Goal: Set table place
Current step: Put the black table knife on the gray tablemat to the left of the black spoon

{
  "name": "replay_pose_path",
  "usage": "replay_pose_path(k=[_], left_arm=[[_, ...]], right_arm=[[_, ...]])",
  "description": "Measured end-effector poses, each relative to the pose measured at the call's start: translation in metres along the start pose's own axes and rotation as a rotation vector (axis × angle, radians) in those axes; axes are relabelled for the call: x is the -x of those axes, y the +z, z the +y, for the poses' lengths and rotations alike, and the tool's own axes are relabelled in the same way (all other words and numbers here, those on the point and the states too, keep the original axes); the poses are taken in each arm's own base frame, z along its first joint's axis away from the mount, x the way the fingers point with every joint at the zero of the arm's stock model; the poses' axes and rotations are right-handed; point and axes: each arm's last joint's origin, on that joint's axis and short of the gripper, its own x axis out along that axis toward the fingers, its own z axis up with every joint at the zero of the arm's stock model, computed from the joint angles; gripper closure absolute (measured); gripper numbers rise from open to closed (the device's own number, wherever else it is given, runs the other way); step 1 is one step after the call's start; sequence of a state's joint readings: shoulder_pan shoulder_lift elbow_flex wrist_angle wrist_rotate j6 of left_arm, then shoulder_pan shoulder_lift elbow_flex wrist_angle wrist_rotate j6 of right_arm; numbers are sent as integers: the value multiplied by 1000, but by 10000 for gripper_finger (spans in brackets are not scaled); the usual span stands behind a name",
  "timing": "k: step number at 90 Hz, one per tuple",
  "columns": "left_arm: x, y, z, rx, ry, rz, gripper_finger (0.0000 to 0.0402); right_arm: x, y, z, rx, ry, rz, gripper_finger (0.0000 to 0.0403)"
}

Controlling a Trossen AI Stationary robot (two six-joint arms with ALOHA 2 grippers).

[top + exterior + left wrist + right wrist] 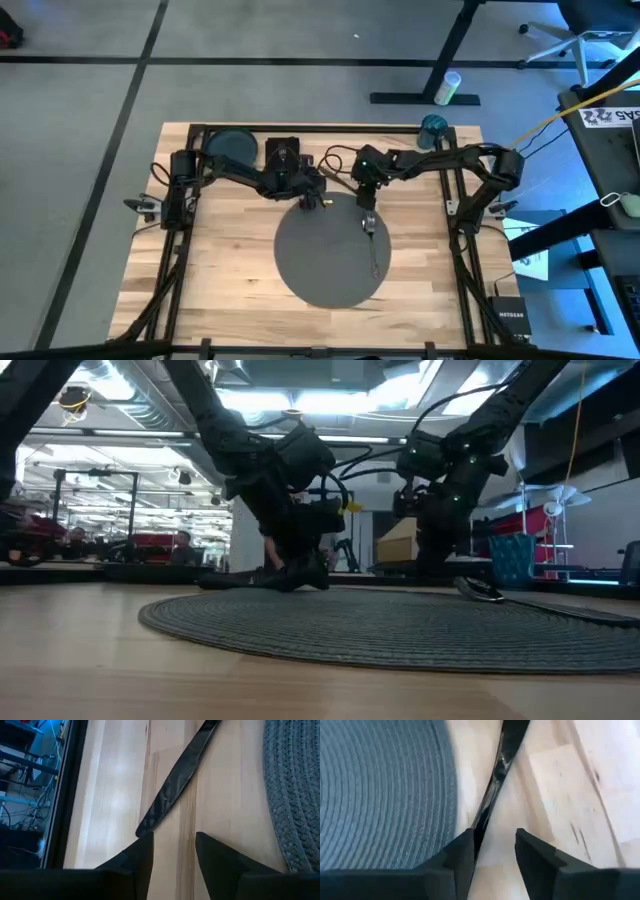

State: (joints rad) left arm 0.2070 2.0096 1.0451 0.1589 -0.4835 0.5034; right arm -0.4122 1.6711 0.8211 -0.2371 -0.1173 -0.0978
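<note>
Now both arms are down at the far edge of the place (330,262), that big round grey mat lying mid-table (220,270), and this is where it can get messy. The left gripper (172,851) hangs low over bare wood just beside the mat's rim, fingers spread and holding nothing, with a dark flat utensil (175,780) lying slantwise ahead; its near tip sits right by one fingertip (145,847), not centred in the gap. A close from there looks likely to catch only the tip and flick or spin the piece away. The right gripper (492,849) is likewise parted and empty, and a slim dark utensil (502,760) runs along the mat's edge and disappears beside one of its fingers; I can't tell whether it's the same piece the left arm faces. If it is, two grippers could end up tugging one item. From above the wrists look close together, so a bump between them is a real risk. A spoon (371,232) already lies on the mat's right side, near the right gripper, and a careless sweep could knock it askew or drag the mat.
</note>
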Motion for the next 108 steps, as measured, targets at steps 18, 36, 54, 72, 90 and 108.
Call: replay_pose_path(k=[18,36,54,72,90,108], left_arm=[[0,0,0,14,-3,4,269],[0,-1,-1,25,-8,12,269],[0,-1,-1,28,-8,11,269],[1,-1,-2,51,-8,10,270],[7,4,-6,42,40,18,274],[36,21,-1,58,80,-48,309]], right_arm=[[-25,0,0,-30,25,-7,275],[-36,-3,-2,-60,0,7,278],[-38,-3,-2,-54,-10,3,368],[-38,-2,-3,-34,-25,-6,392],[-34,0,-3,-16,-27,-30,399],[-18,4,-2,-2,-52,-64,399]])
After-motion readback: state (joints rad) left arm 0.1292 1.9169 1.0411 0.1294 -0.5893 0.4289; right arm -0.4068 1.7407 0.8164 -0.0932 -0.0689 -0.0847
